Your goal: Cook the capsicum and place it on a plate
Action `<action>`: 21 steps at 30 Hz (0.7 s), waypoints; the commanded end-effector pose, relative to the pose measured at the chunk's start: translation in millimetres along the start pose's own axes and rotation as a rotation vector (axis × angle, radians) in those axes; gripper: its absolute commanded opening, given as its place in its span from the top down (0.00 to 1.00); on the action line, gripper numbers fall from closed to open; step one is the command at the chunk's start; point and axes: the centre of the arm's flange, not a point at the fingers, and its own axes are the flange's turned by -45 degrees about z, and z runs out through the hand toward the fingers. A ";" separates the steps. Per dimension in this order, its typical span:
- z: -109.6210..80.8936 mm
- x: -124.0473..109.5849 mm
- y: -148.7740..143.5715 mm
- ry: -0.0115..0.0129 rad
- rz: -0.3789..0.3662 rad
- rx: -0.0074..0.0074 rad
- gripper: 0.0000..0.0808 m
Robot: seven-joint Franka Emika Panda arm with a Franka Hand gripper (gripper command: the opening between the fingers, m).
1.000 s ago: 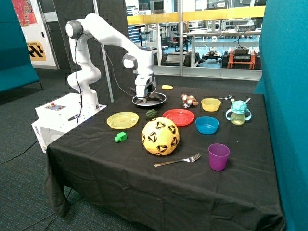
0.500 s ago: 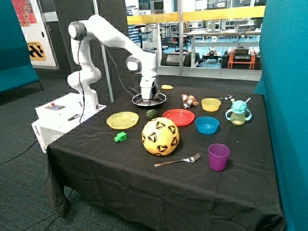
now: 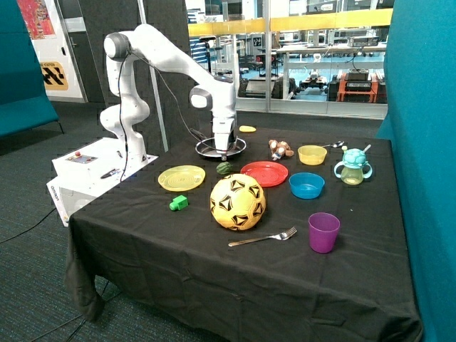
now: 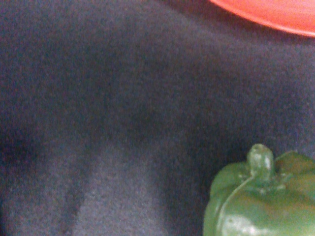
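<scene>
The capsicum is a small dark green lobed toy. It lies on the black cloth between the dark pan and the yellow-black ball, beside the red plate. My gripper hangs low over the pan's front rim, just above and behind the capsicum. In the wrist view the capsicum with its stem fills one corner and the red plate's rim shows at the opposite edge. Nothing is seen held.
A yellow plate and a bright green block lie toward the robot's base. A blue bowl, yellow bowl, sippy cup, purple cup and fork stand past the red plate.
The arm has swung the gripper from over the middle of the pan to its front rim, closer to the capsicum and the red plate. The objects have not moved.
</scene>
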 end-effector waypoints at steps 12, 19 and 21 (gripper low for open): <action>32.4 -15.6 6.3 0.0034 -0.097 -0.0018 0.06; 38.1 -9.4 13.0 0.0034 -0.084 -0.0018 0.07; 40.3 -8.0 14.4 0.0034 -0.079 -0.0018 0.07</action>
